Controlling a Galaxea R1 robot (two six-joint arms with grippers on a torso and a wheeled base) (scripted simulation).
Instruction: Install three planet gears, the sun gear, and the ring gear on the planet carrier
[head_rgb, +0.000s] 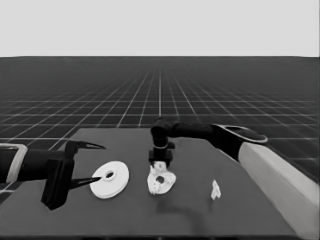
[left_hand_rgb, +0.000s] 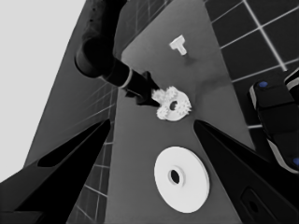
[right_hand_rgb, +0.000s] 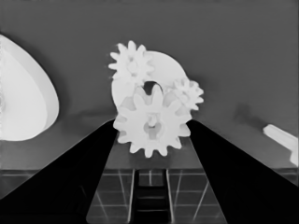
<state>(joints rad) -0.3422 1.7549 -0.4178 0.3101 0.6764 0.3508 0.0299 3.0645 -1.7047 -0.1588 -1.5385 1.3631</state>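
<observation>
R gripper (head_rgb: 160, 161) hovers at the smaller round part (head_rgb: 162, 181) mid-surface, fingers closed on a gear (right_hand_rgb: 150, 122) (the sun gear, I'd judge), lining it up beside three gears already seated. L gripper (head_rgb: 85, 163) parked wide open over larger round part (head_rgb: 110, 179), holding nothing.

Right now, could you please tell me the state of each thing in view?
Larger round part: flat, bare.
Smaller round part: flat, carrying three gears.
Sun gear: held by right hand at that part's rim.
Thin white piece: lying apart.
Left hand: open, idle at the table's left end.
</observation>
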